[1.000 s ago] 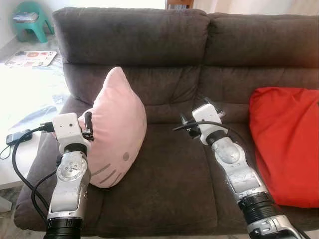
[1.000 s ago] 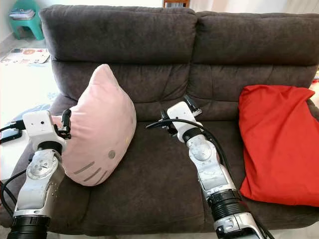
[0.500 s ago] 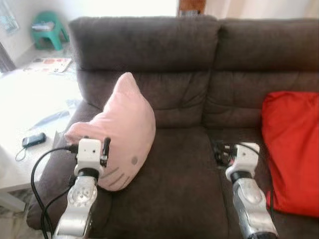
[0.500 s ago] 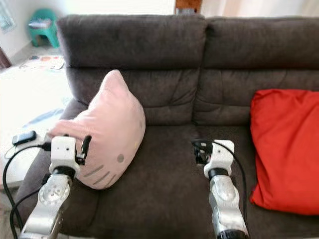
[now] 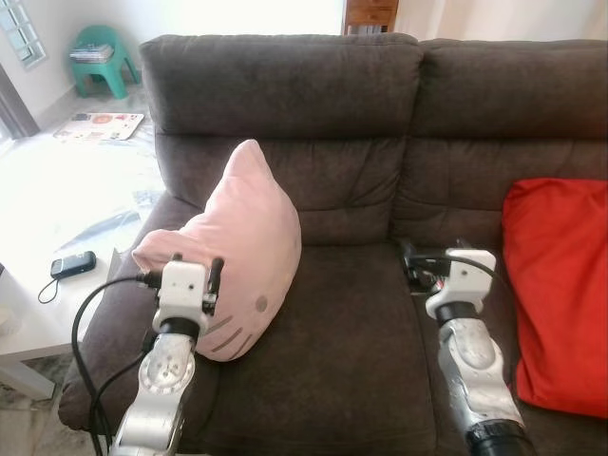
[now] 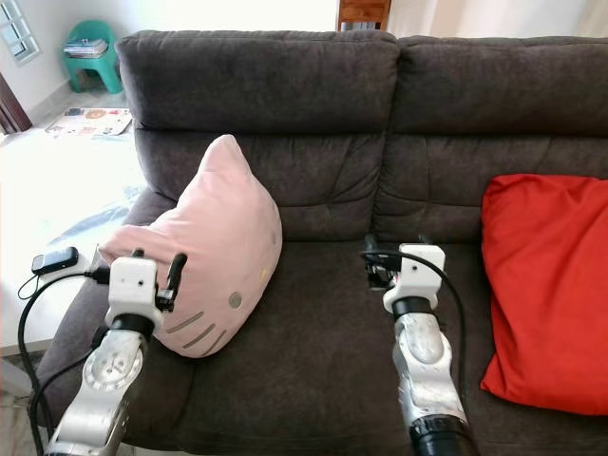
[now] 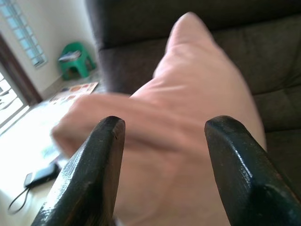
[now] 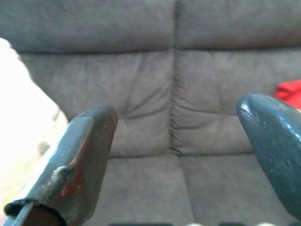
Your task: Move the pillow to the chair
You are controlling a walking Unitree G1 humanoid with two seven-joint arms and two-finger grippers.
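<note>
A pink cat-face pillow [image 5: 242,256] leans upright on the left seat of the dark brown sofa [image 5: 380,95]. My left gripper [image 5: 197,268] is at the pillow's lower front edge and stands open. In the left wrist view its two black fingers [image 7: 94,165] are apart, with the pillow [image 7: 188,117] just beyond them and nothing held between them. My right gripper [image 6: 378,261] hovers open over the middle of the seat, to the right of the pillow and apart from it. In the right wrist view its fingers [image 8: 84,150] frame the sofa's back cushions.
A red pillow [image 5: 560,285] rests on the sofa's right seat. A white low table [image 5: 57,190] stands left of the sofa with a phone [image 5: 73,264] on it. A green stool [image 5: 100,52] is at the far left, and brown wooden furniture [image 5: 370,14] shows behind the sofa.
The camera has shifted. Both arms have drawn back towards me; the right gripper came away from the backrest to above the seat. The pink pillow has stayed in place.
</note>
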